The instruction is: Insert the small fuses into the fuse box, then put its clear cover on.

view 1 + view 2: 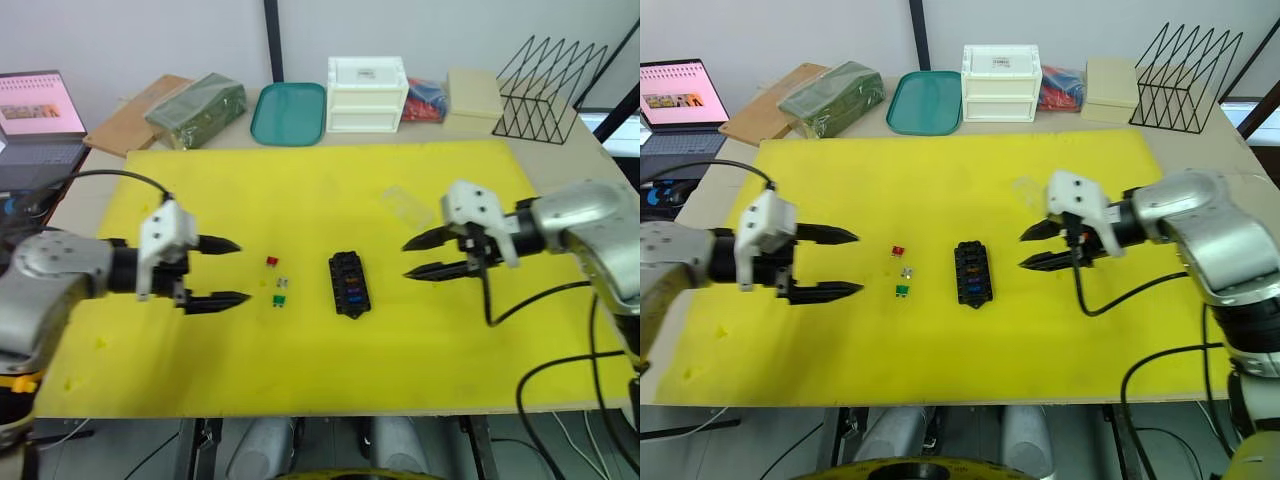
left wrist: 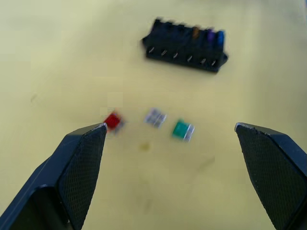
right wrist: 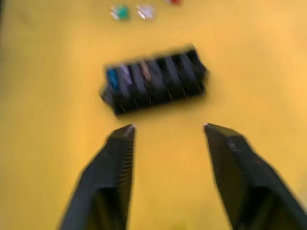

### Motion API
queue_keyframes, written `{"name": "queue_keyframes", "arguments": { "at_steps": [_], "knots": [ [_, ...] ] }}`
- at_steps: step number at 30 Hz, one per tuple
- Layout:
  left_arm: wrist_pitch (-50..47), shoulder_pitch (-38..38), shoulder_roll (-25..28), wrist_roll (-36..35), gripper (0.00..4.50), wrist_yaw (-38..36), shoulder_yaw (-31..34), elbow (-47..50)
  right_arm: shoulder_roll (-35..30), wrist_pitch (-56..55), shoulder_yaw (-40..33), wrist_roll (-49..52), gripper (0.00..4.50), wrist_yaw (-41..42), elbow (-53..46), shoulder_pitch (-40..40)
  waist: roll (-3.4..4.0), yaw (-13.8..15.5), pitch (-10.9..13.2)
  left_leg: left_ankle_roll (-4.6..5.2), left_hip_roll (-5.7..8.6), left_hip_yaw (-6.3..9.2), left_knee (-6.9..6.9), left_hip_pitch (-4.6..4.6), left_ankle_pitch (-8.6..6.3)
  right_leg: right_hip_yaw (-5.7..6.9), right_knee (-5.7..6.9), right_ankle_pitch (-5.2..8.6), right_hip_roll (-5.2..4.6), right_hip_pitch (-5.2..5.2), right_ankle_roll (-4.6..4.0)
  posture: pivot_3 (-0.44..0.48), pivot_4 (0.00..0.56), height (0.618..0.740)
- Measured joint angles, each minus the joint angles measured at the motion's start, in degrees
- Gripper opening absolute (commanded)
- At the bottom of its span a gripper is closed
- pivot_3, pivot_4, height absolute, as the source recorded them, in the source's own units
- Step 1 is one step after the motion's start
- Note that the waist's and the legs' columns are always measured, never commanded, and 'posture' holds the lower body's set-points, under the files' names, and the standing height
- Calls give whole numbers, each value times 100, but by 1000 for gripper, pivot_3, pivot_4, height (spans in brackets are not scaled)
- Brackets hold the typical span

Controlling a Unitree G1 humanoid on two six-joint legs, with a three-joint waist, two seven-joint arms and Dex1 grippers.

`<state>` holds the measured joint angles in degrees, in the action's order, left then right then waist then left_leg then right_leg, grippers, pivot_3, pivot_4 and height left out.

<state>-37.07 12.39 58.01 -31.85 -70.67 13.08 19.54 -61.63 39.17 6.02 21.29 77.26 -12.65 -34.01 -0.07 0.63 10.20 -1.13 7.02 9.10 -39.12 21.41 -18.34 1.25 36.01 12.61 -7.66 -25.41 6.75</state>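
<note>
The black fuse box (image 1: pixel 349 283) lies mid-mat with blue, purple and tan fuses in three of its slots (image 2: pixel 207 36). Three loose small fuses lie just left of it: red (image 1: pixel 271 262), grey (image 1: pixel 282 283) and green (image 1: pixel 279 299). The clear cover (image 1: pixel 405 205) rests on the mat behind and right of the box. My left gripper (image 1: pixel 228 271) hovers open left of the loose fuses, holding nothing. My right gripper (image 1: pixel 422 257) hovers open right of the box, also holding nothing.
A yellow mat (image 1: pixel 200 350) covers the table. Along the back stand a green tray (image 1: pixel 289 112), a white drawer box (image 1: pixel 367 93), a green packet (image 1: pixel 196 108), a beige box (image 1: pixel 473 99) and a black wire rack (image 1: pixel 550 88). A laptop (image 1: pixel 38 115) sits far left.
</note>
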Motion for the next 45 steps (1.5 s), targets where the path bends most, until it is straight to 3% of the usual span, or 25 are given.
{"name": "queue_keyframes", "arguments": {
  "at_steps": [3,11,20,26,32,36,43,45],
  "knots": [
    [118,-372,279,13,4500,-183,437,-348,-325,-308,-208,-66,4487,128,335,241,4,-4,2,2,-2,-2,2,-1,-1,0,0,0,0,0,0,0,150,740],
    [786,-1315,705,396,4500,-634,1181,-1373,-812,-941,-598,-321,4487,164,1231,901,20,-23,11,6,-5,-11,4,-2,-4,-1,1,0,0,-1,0,0,150,740],
    [983,-1155,633,377,4500,-606,1089,-1380,-784,-857,-673,-294,4487,-9,973,896,22,-26,13,11,-6,-12,4,-2,-8,-2,0,0,0,-2,0,0,150,740],
    [791,-915,468,219,4500,-561,751,-1232,-400,-529,-565,-121,4487,-124,543,350,23,-45,13,7,-9,-12,4,-2,-5,-3,2,0,0,-2,0,0,150,740],
    [31,-150,-49,-216,4500,-384,41,-1243,334,-124,-78,133,4487,-254,-34,-490,22,-36,13,5,-8,-11,2,-1,-4,-3,4,0,0,-2,0,0,150,740],
    [-1282,830,-628,-659,4500,156,-290,-1863,783,-3,265,210,4487,-298,-301,-886,15,-9,11,4,-4,-5,-3,2,-3,-2,7,0,1,-3,0,0,150,740],
    [-3106,1686,-1418,-1004,4500,728,-670,-2971,1266,188,629,331,4487,-367,-670,-1209,11,-31,9,1,-1,-2,-5,0,-1,-2,12,0,1,-4,1,0,150,740],
    [-3405,1791,-1627,-1040,4112,858,-705,-3288,1325,209,692,376,4500,-371,-754,-1223,9,-48,7,1,0,-1,-6,0,-1,-3,12,0,1,-5,1,0,150,740]
  ]
}}
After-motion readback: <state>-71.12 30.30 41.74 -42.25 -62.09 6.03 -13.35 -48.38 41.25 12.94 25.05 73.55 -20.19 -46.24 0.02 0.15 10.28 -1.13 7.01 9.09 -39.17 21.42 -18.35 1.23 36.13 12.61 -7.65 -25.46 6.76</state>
